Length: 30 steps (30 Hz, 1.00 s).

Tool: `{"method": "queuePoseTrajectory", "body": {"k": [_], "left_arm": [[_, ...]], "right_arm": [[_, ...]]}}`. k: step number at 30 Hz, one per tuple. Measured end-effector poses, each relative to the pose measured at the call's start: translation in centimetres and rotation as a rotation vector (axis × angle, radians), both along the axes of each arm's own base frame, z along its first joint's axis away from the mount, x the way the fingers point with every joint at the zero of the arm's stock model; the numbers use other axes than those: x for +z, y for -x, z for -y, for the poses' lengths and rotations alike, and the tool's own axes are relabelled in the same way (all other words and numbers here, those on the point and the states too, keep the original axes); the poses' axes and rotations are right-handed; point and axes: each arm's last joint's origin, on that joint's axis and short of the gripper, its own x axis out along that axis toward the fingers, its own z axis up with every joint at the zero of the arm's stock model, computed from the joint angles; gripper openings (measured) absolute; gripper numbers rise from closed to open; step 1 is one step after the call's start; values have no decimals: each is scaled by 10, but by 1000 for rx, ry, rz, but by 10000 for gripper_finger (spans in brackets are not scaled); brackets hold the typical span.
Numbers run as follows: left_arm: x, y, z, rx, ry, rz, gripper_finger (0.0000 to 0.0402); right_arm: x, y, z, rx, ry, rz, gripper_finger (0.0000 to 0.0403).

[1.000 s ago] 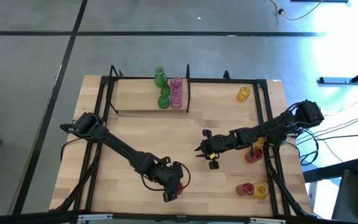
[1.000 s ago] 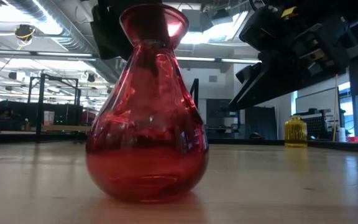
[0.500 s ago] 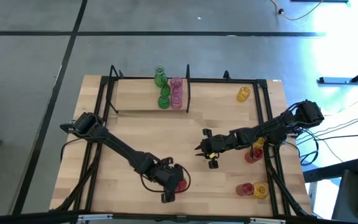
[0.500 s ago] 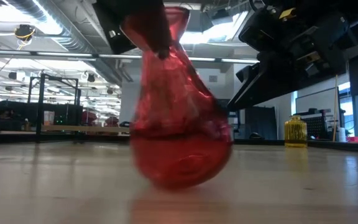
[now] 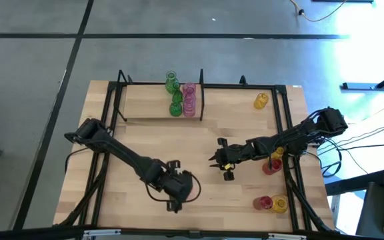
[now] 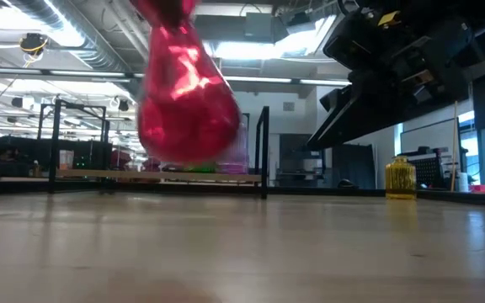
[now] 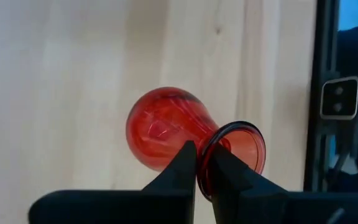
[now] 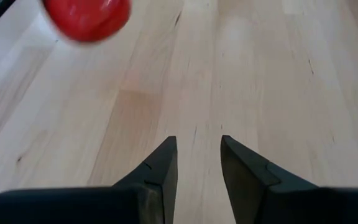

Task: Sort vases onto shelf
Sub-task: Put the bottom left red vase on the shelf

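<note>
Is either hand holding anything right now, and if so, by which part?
The left hand is shut on the rim of the red translucent glass vase, lifted off the table. The right hand holds nothing, fingers apart over bare wood.

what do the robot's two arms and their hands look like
Both arms are dark, slim and jointed. The left hand ends in two black wedge-shaped fingers tapering to points, and so does the right hand. In the high view the right hand carries small yellow markings, with dark cables trailing off its arm.

No readable text, labels, brand names, numbers or signs appear in any view, on the table, the vases, the arms or the room.
</note>
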Motion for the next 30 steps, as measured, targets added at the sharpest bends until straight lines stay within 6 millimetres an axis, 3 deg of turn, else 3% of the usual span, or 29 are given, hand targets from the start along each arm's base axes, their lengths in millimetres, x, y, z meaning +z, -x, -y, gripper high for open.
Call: {"method": "queuePoseTrajectory", "body": {"k": [5, 8, 14, 21, 30], "left_arm": [[35, 24, -21, 48, -57, -35, 18], [56, 43, -44, 129, -77, -25, 18], [78, 71, -95, 273, -89, -37, 18], [75, 92, -155, 348, -132, -60, 18], [66, 111, -251, 370, -85, -113, 18]], "right_arm": [[0, 0, 0, -1, 0, -4, 108], [0, 0, 0, -1, 0, -4, 108], [0, 0, 0, -3, 0, -2, 108], [0, 0, 1, -28, 18, 8, 108], [0, 0, 1, -29, 16, 10, 108]]}}
